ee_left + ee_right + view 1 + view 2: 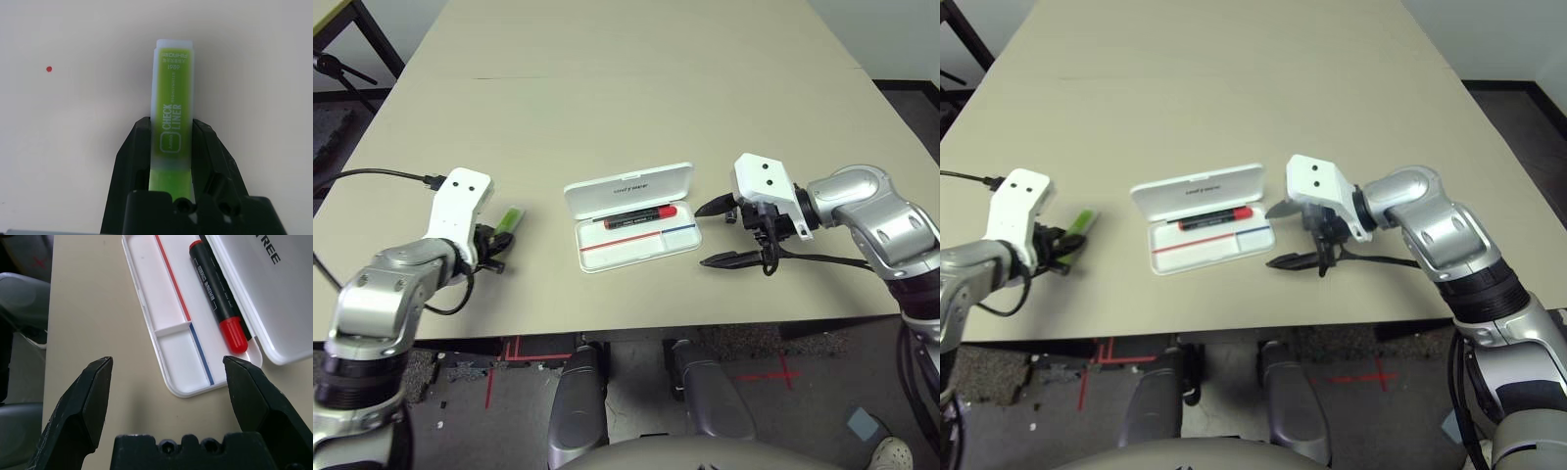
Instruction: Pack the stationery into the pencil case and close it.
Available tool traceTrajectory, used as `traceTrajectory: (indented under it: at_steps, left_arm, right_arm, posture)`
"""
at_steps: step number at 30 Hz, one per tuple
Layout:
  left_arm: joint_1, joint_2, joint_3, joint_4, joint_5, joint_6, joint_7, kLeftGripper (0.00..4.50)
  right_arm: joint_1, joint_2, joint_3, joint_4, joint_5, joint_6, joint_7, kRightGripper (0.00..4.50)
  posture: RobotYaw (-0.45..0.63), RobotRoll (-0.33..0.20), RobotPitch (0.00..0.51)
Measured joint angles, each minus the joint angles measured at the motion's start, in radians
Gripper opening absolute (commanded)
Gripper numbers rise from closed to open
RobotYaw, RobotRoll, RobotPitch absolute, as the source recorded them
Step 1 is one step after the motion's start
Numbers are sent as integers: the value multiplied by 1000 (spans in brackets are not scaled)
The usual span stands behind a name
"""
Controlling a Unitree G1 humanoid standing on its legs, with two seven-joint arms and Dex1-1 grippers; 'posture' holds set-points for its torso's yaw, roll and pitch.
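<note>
The white pencil case (636, 251) lies open mid-table, its lid (628, 186) folded back flat. A red marker (641, 214) with a black label rests in the tray's far part, also seen as the marker (217, 298) from the right wrist. The lime-green highlighter (510, 219) is held above the table left of the case. My left gripper (499, 245) is shut on the highlighter (172, 98), its black fingers (134, 147) pressed to both sides of the near end. My right gripper (703, 235) hovers open just right of the case, nothing between its fingers (98, 391).
A black cable (372, 176) runs from my left wrist over the table's left side. The tan table (626, 78) stretches far behind the case. Its front edge (636, 333) is close below the case, with floor and red tape marks beyond.
</note>
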Motion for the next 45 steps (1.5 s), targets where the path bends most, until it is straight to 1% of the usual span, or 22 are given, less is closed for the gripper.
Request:
traceTrajectory:
  at_steps: [2, 4, 7, 9, 14, 19, 21, 25, 32, 37, 45]
  left_arm:
    - [35, 55, 15, -6, -17, -58, -72, 1082]
    - [71, 108, 35, -28, -35, -148, -160, 1082]
    - [100, 163, 49, -71, -74, -235, -276, 1082]
    - [98, 181, 48, -83, -93, -267, -323, 1082]
    - [25, 200, -6, -117, -114, -299, -378, 1082]
    - [-105, 199, -127, -133, -114, -320, -413, 1082]
    - [-171, 183, -182, -139, -113, -331, -426, 1082]
    - [-268, 123, -291, -133, -103, -336, -432, 1082]
    - [-391, 1, -443, -98, -59, -337, -430, 1082]
    - [-424, -52, -514, -57, -9, -349, -429, 1082]
    - [-452, -108, -563, 21, 54, -382, -430, 1082]
  right_arm:
    - [-8, 6, 0, 17, -6, -13, -10, 4500]
    - [-15, 16, -2, 30, -14, -28, -23, 4500]
    - [-31, 37, -2, 54, -24, -41, -37, 4500]
    - [-39, 41, -2, 62, -28, -50, -40, 4500]
    - [-50, 43, -3, 96, -43, -68, -46, 4500]
    - [-61, 45, -3, 117, -52, -80, -47, 4500]
    - [-69, 46, -3, 127, -57, -88, -47, 4500]
    - [-70, 43, -3, 134, -70, -96, -47, 4500]
    - [-67, 38, -3, 138, -78, -106, -47, 4500]
    - [-55, 29, -4, 135, -77, -105, -47, 4500]
    - [-31, 5, -5, 124, -76, -92, -47, 4500]
  posture:
    - [42, 0, 217]
    - [46, 0, 216]
    - [50, 0, 215]
    - [51, 0, 214]
    - [50, 0, 214]
    - [47, 0, 211]
    - [47, 0, 211]
    - [35, 0, 209]
    - [19, 0, 209]
    - [10, 0, 210]
    - [-16, 0, 207]
